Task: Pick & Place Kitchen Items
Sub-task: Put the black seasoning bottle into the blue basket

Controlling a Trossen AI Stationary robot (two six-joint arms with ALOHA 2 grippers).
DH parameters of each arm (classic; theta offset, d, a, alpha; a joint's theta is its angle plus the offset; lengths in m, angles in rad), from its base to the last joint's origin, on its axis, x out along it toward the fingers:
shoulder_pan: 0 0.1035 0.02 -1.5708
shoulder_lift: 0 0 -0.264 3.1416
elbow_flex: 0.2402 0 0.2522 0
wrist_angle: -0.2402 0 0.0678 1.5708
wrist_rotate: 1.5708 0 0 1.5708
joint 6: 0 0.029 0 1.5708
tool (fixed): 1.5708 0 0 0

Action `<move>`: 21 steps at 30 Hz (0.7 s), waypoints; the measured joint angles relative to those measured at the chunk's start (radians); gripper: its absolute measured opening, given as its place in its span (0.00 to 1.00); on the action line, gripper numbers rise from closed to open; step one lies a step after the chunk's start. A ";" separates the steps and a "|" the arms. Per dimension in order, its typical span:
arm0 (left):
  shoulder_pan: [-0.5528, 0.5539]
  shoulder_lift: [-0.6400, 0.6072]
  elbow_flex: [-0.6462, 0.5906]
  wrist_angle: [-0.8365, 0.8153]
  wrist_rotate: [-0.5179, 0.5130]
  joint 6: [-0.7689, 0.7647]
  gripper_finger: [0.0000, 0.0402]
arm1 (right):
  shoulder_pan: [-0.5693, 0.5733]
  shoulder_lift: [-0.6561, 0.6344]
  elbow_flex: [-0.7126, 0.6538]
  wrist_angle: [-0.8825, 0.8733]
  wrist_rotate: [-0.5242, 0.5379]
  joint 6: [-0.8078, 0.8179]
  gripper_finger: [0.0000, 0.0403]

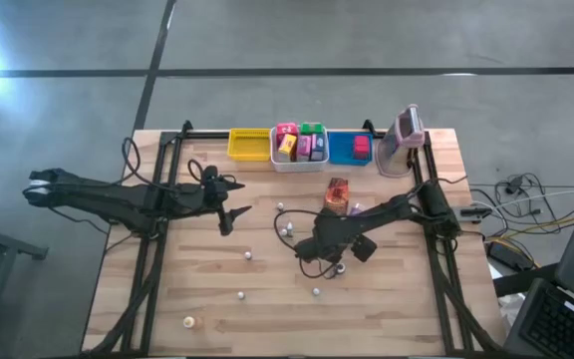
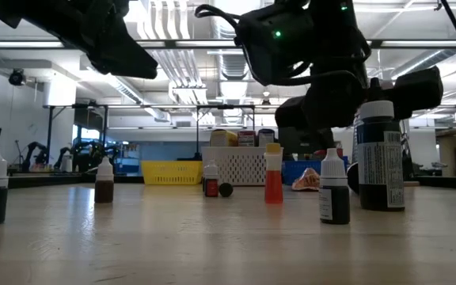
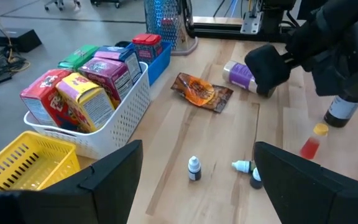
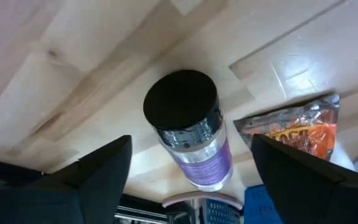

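Hovering over the middle of the wooden surface (image 1: 397, 299), the right gripper (image 4: 188, 186) spreads its fingers (image 4: 92, 174) wide around nothing, a purple-labelled jar (image 4: 188, 127) with a black lid lying on its side just beyond them, beside a crumpled orange packet (image 4: 297, 130). The left gripper (image 3: 194, 186) hangs above the surface's left half, its fingers (image 3: 114, 174) likewise parted and empty. Small dropper bottles (image 1: 283, 227) stand scattered across the boards, a red one (image 2: 273, 176) and a larger dark bottle (image 2: 381, 154) among them in the low view. At the far edge, pink, yellow and green cartons (image 1: 297, 143) fill the white bin (image 1: 292, 165), between a yellow bin (image 1: 248, 145) and a blue bin (image 1: 342, 150) holding a red carton (image 1: 361, 148).
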 joint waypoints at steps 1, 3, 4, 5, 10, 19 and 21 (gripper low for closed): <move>0.000 0.000 0.000 0.000 0.000 -0.005 0.78 | 0.000 0.004 0.000 -0.002 0.005 0.010 0.84; 0.000 0.000 0.000 0.000 0.000 -0.007 0.78 | -0.001 0.008 -0.001 -0.007 0.009 0.015 0.87; 0.000 0.000 0.000 0.000 0.000 -0.007 0.78 | -0.002 0.011 -0.001 -0.001 0.011 0.017 0.89; 0.000 0.000 0.000 0.000 0.000 -0.007 0.78 | -0.002 0.011 -0.001 0.006 0.014 0.017 0.90; 0.000 0.000 0.000 0.001 0.000 -0.028 0.78 | -0.001 0.014 -0.010 0.043 0.017 -0.012 0.90; 0.000 0.000 0.000 0.001 -0.001 -0.042 0.78 | -0.017 0.014 -0.061 0.132 0.002 -0.064 0.82; 0.000 0.000 0.000 0.001 -0.001 -0.042 0.78 | -0.021 0.014 -0.085 0.143 0.002 -0.077 0.80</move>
